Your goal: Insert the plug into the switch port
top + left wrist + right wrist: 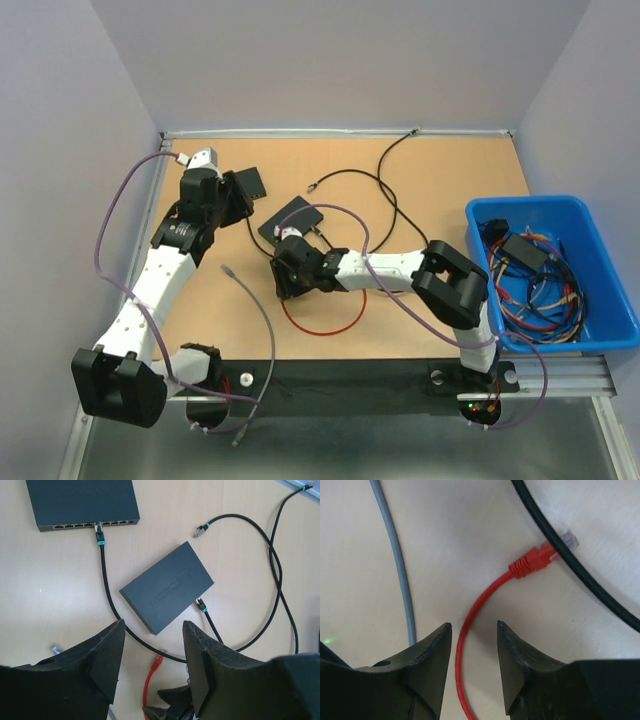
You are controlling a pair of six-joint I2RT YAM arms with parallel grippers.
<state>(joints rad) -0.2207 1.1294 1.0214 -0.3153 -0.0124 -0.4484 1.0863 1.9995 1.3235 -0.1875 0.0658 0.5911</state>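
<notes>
Tan tabletop point(450, 180), grey walls point(340, 60), blue bin point(530, 204) rt; blk switch point(295, 215) mid-table

My holdings, by colour.
- Left claw point(153, 630), right claw point(474, 630): matt black.
- My arms point(150, 290): white shells, black joints, with purple leads point(105, 230) looped along them.
- Worktop point(470, 170): plain pale tan.
- Long switch point(82, 500): dark grey, unmarked on top.
- Small switch point(167, 587): dark grey, with lettering in the same tone.
- Black lead point(107, 592): black, with a teal boot point(100, 539).
- Red lead point(480, 602): red throughout; its plug point(532, 560) is red with a clear tip.
- Grey lead point(397, 565): plain grey.
- Bin point(530, 201): bright blue, holding a tangle of black, red, orange and yellow.
</notes>
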